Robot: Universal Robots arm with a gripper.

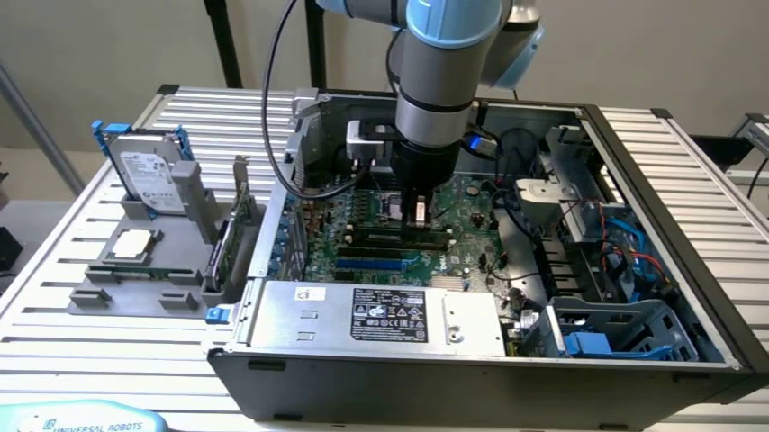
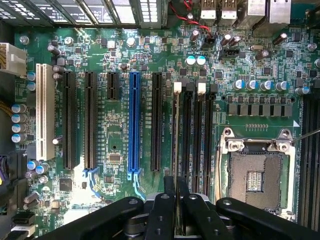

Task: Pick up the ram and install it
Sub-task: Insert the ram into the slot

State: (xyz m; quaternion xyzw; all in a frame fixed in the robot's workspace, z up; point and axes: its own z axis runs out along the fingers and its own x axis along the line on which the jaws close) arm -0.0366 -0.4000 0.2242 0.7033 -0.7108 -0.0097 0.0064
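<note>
Here, thin flat green ram (image 2: 176, 135) edge-on in pincer (image 2: 175, 192).

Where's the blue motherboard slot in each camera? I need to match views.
Exterior view: the blue slot lies between the black memory slots and the silver power supply.
Wrist view: the blue slot stands one black slot away from the memory slots.
Shared landmark: the memory slots, under the gripper holding the ram.

A robotics lab bench: slatted aluminium table (image 1: 108, 333); opened computer case (image 1: 481, 360); grey parts fixture (image 1: 144, 288).
</note>
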